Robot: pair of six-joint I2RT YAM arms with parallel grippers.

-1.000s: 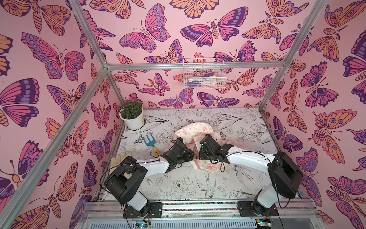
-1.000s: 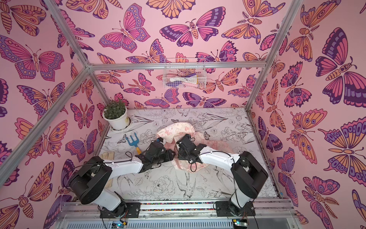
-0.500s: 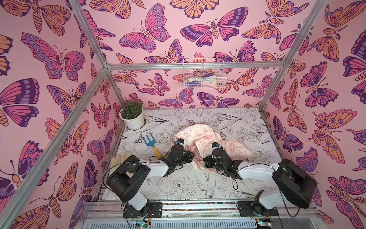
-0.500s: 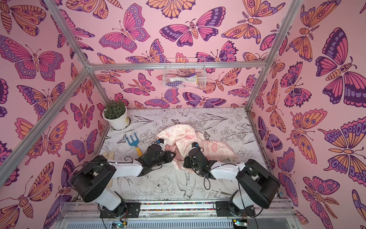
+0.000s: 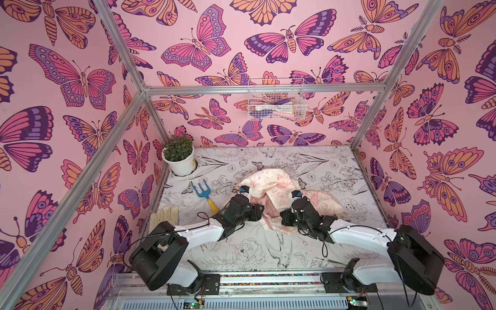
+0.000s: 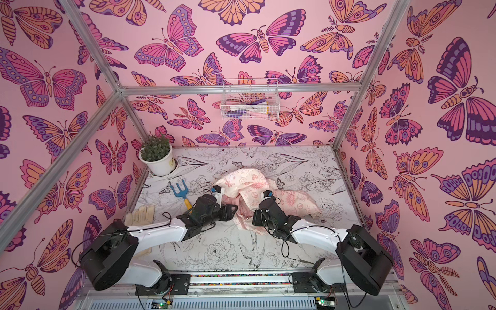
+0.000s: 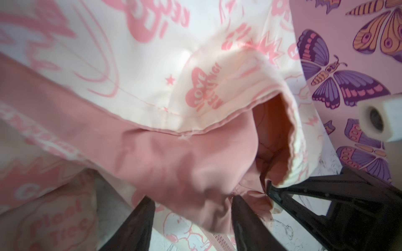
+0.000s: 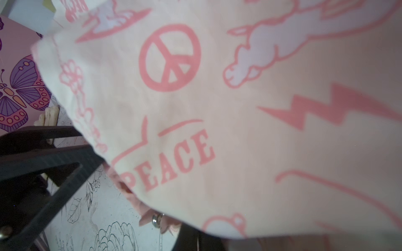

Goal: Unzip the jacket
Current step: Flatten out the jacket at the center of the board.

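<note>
The jacket (image 5: pixel 271 185) lies bunched up in the middle of the table (image 5: pixel 241 255), the right gripper (image 7: pixel 269 191) pinches its pink edge tight, and the left gripper (image 7: pixel 191 198) has its fingers (image 7: pixel 139 221) spread apart around loose pink cloth

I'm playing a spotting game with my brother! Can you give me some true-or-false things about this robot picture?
The jacket lies crumpled on the table. True.
The potted plant stands in the middle of the table. False: it stands in a back corner.
The garden fork is blue with a yellow handle. True.
The wire basket sits on the table. False: it hangs on the back wall.
The left gripper is shut tight. False: its fingers stand apart.
</note>
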